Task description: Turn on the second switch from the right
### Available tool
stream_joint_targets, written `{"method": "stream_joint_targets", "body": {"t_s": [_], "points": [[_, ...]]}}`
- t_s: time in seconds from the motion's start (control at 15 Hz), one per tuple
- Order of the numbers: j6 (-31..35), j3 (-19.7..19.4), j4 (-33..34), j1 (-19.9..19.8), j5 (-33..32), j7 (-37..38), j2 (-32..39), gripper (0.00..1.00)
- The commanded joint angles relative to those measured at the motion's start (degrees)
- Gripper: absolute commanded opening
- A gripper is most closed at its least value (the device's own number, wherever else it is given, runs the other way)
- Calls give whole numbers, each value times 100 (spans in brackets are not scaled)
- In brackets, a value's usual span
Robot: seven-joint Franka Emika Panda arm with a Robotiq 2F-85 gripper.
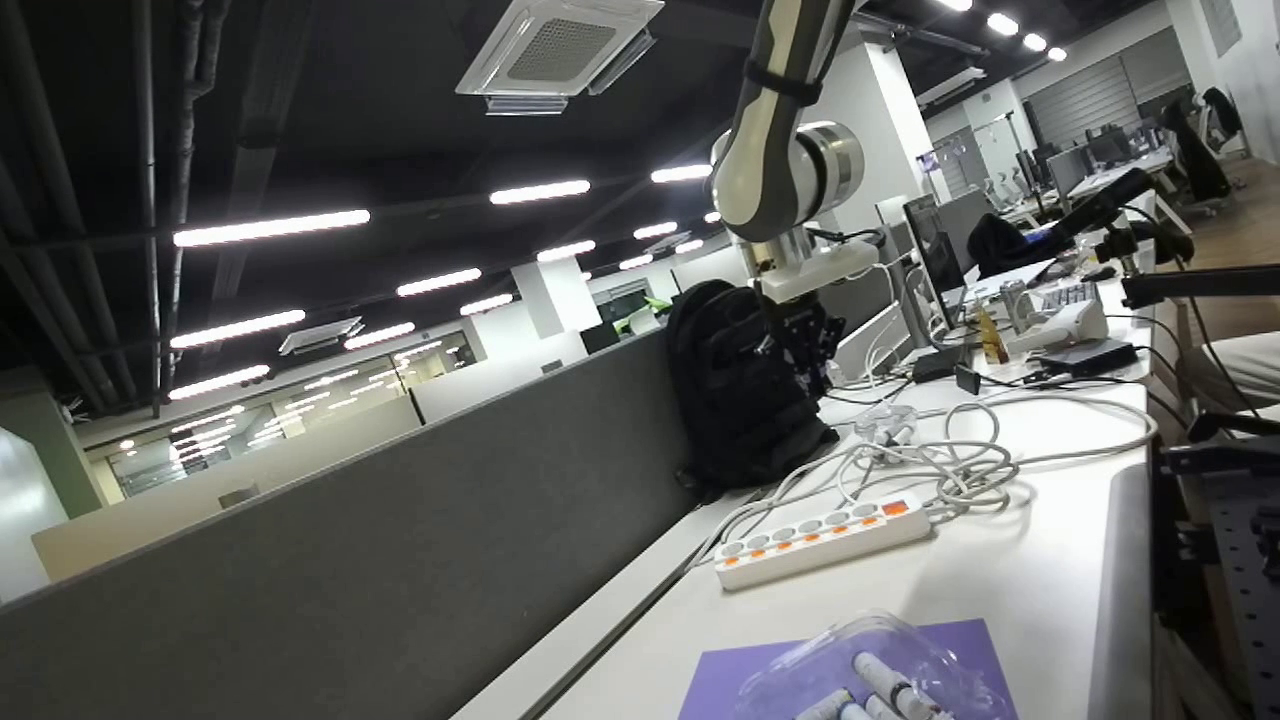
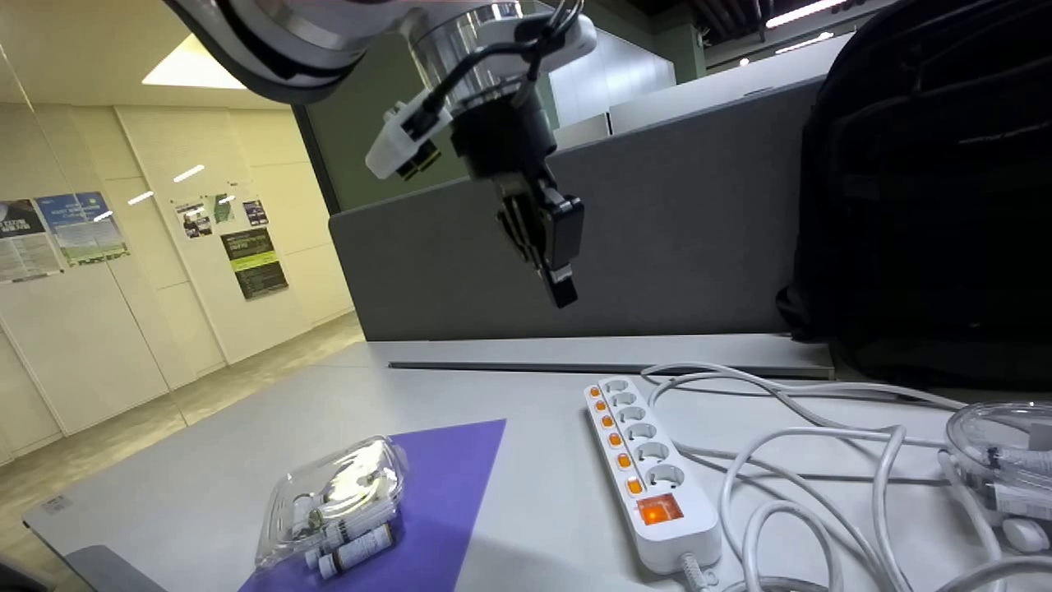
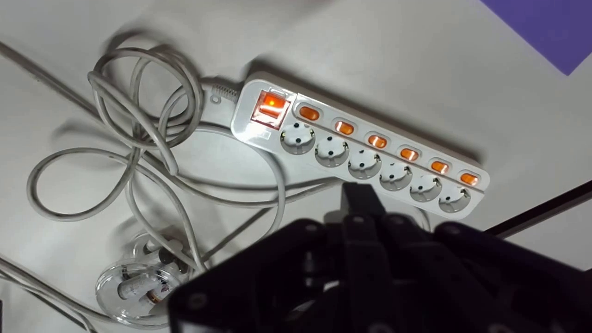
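Observation:
A white power strip [image 3: 393, 149] lies on the table, also visible in both exterior views [image 1: 830, 555] [image 2: 639, 462]. It has a row of small orange switches beside its sockets. A large main switch [image 3: 271, 108] glows orange at the cable end. In the wrist view the second small switch from the right [image 3: 440, 166] is unobstructed; whether it is on is unclear. My gripper [image 3: 363, 199] is shut, with nothing visibly held. In an exterior view the gripper [image 2: 560, 288] hangs well above the table, pointing down, apart from the strip. In the wrist view its tip appears beside the socket edge.
Looped white cables [image 2: 789, 460] lie beside the strip. A round clear container [image 3: 138, 291] sits by the cables. A clear plastic box with tubes [image 2: 329, 510] rests on a purple sheet [image 2: 452, 477]. A black backpack [image 1: 735, 390] leans against the grey partition [image 1: 400, 560].

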Motion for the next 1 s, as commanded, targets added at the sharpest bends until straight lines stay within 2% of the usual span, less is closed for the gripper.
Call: {"method": "stream_joint_targets", "body": {"t_s": [0.0,0.4,0.93], "points": [[542,-133,-97,123,25,262,125,0],[1093,-349,190,135,508,105,946,0],[935,-510,876,231,968,35,2038,0]]}}
